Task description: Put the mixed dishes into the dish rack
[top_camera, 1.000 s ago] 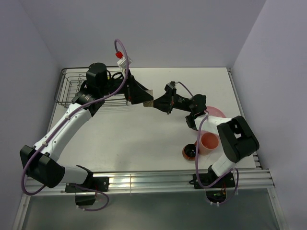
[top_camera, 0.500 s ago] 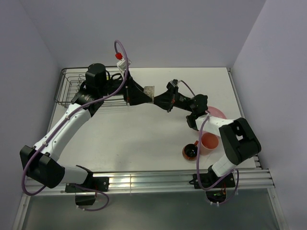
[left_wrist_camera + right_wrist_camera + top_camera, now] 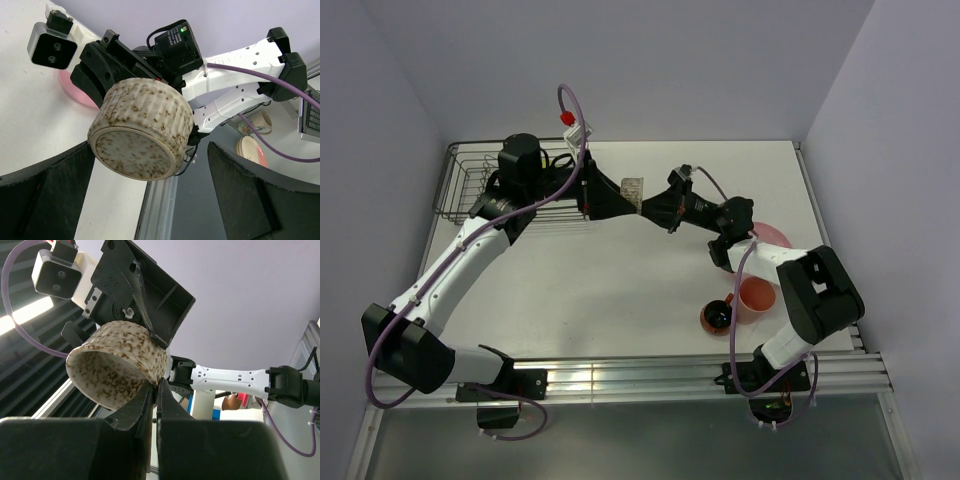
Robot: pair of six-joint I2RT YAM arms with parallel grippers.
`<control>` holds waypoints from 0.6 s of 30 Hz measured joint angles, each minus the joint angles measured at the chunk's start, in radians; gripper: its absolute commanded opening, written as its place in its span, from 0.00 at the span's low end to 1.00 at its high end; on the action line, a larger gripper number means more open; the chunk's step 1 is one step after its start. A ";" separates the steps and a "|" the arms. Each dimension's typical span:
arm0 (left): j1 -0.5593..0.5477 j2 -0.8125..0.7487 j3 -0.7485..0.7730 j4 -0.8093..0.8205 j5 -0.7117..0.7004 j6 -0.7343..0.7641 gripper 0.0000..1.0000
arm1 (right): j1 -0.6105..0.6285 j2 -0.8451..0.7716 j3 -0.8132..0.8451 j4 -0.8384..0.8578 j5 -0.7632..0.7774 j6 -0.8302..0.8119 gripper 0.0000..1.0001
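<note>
Three lilac walls (image 3: 670, 70) enclose the white table (image 3: 620, 290) — dish rack (image 3: 470, 185) at back-left.

Even, bright light (wrist views sharp), soft shadows.

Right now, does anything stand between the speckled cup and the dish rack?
Only the left arm: its open left gripper flanks the speckled cup that the right gripper holds aloft, its wrist over the dish rack.

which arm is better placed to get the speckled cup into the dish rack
Left. The left gripper, open, flanks the speckled cup and is nearer the dish rack; the right gripper pinches the cup's rim with its arm reaching across from the opposite side.
</note>
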 measured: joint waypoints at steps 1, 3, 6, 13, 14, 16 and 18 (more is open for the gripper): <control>0.000 0.000 0.000 0.005 0.001 -0.007 0.98 | 0.000 0.000 0.000 0.002 0.000 0.000 0.00; 0.000 0.000 0.000 0.019 0.002 -0.023 0.98 | 0.000 0.000 0.000 0.008 0.003 0.002 0.00; 0.002 0.000 0.000 0.034 0.010 -0.039 0.98 | 0.000 0.000 0.000 0.020 0.005 0.003 0.00; 0.005 0.008 0.000 0.074 0.021 -0.072 0.96 | 0.001 0.000 0.000 0.031 0.021 0.004 0.00; 0.006 0.009 0.000 0.078 0.023 -0.078 0.95 | 0.002 0.000 0.000 0.032 0.023 0.004 0.00; 0.007 0.009 0.000 0.087 0.026 -0.087 0.94 | 0.004 0.000 0.000 0.039 0.025 0.004 0.00; 0.008 0.009 0.000 0.093 0.027 -0.092 0.89 | 0.007 0.000 0.004 0.042 0.025 0.004 0.00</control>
